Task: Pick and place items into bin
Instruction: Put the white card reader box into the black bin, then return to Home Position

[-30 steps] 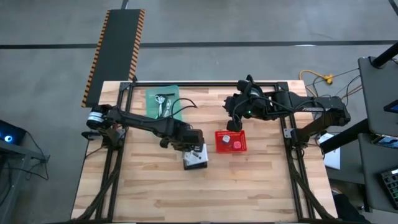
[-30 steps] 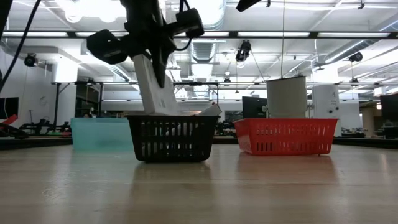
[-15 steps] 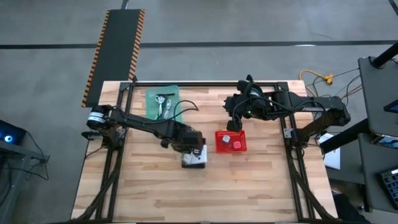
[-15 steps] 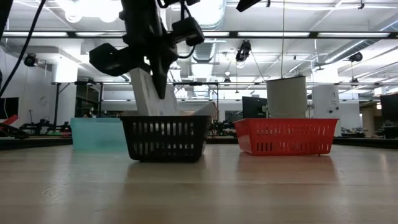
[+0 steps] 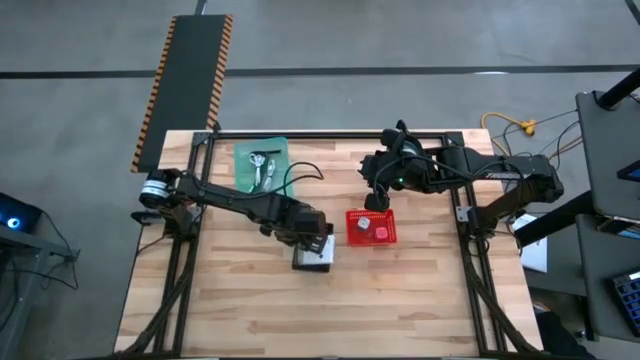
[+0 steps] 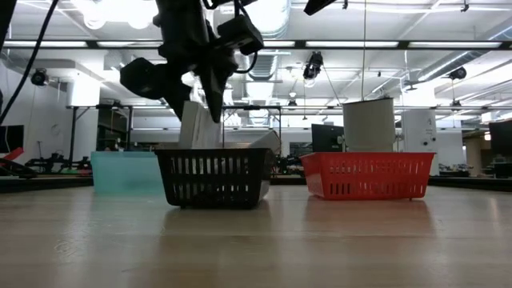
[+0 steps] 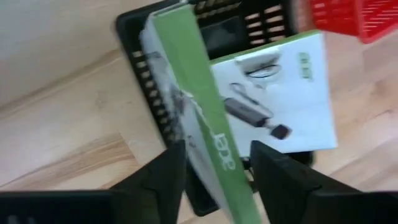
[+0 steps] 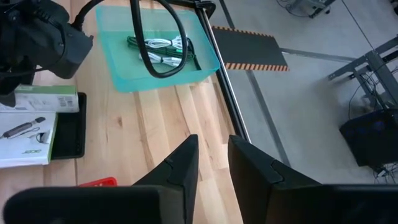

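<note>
Grey concrete floor [image 5: 400,35]; striped black mat [image 5: 190,80]; bright ceiling lights [image 6: 120,10].

White "acer" lettering ran along the green edge of a white-and-green box [image 7: 205,124] standing in the black basket [image 7: 134,37], small green print on the flat white box [image 7: 280,106] beside it was too blurred to read

black basket [image 5: 314,256]: filled by two white boxes [image 7: 273,99]
red basket [image 5: 371,227]: right arm just above
table front [image 5: 330,315]: open
</note>
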`<state>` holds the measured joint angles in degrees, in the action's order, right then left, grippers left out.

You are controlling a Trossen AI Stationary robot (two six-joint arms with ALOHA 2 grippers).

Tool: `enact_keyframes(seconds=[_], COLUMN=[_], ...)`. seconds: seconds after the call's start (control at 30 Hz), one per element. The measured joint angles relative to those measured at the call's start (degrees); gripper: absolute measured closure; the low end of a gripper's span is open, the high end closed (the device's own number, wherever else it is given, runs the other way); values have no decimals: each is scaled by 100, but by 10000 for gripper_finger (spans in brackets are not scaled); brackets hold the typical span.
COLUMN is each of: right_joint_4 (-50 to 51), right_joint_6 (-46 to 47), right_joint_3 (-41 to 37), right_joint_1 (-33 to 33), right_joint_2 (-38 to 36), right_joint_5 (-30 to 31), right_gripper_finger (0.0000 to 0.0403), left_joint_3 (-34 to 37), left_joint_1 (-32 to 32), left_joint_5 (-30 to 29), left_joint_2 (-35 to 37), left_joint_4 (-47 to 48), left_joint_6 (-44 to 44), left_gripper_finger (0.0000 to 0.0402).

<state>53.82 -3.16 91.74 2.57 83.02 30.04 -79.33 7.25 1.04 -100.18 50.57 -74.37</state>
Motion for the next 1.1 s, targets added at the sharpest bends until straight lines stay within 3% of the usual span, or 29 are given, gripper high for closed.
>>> enact_keyframes(seconds=[0.2, 0.37, 0.57, 0.7, 0.9, 1.1], right_joint_4=[0, 0, -2, -4, 18, 47], right_joint_6=[-2, -2, -6, -121, 26, 465], right_joint_3=[0, 0, -2, -2, -2, -47], right_joint_1=[0, 0, 0, 1, 55, 192], right_joint_2=[2, 2, 2, 2, -75, -234], right_joint_5=[0, 0, 0, 1, -263, -654], right_gripper_finger=[333, 328, 323, 328, 338, 339], left_joint_3=[-19, -23, -24, -24, 37, 707], left_joint_1=[-7, -16, -24, 54, 238, 389], left_joint_5=[153, 304, 492, 92, -1214, -996], left_joint_2=[4, 16, 180, 257, 536, 1139], left_joint_4=[-755, -907, -881, -965, -1244, -3045], left_joint_6=[138, 419, 1527, 2894, 4231, 6277], left_gripper_finger=[188, 172, 171, 171, 201, 262])
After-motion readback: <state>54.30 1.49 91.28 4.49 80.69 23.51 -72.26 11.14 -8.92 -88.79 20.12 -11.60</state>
